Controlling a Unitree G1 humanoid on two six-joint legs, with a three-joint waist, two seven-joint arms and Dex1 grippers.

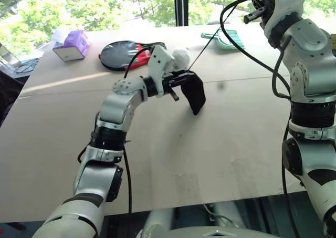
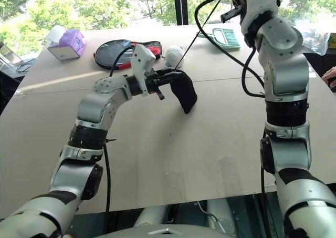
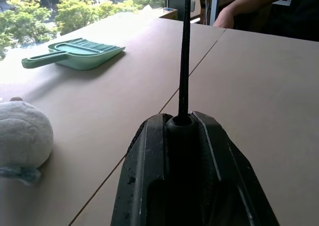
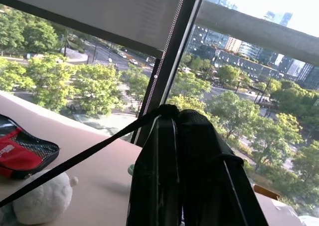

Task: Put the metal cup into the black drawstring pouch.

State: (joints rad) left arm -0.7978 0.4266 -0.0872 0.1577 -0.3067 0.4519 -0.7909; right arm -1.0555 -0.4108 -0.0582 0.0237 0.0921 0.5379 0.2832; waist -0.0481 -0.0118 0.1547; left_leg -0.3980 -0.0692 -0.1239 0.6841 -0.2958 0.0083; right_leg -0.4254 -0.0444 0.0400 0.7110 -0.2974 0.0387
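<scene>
Stretching across most of the scene is a wide, pale tan table [image 1: 220, 143] made of joined boards, with a window and green trees beyond its far edge. Above the table's middle the left gripper [image 1: 185, 79] points level toward the right, its two black fingers pressed together on the top of the black drawstring pouch [image 1: 195, 95], which hangs below them clear of the tabletop, its lower corner pointing down. High at the far right, the right gripper [image 2: 232, 9] is raised well above the table with its fingers squeezed shut on the thin black cord [image 2: 195, 41]; that cord runs taut in a straight slanting line from the pouch's mouth up to those fingers, and the right wrist view shows it leaving the closed fingertips toward the table. At the far left of centre lies a round black-and-red paddle case [image 1: 123, 54], flat on the table. Farther left, near the far edge, stands a purple and white tissue box [image 1: 71, 44]. On the far right side, just under the raised right arm, lies a mint green dustpan [image 3: 75, 54]. Between the paddle case and the pouch, just behind the left wrist, rests a small white plush ball [image 2: 174, 54]. The metal cup cannot be made out from outside the pouch.
</scene>
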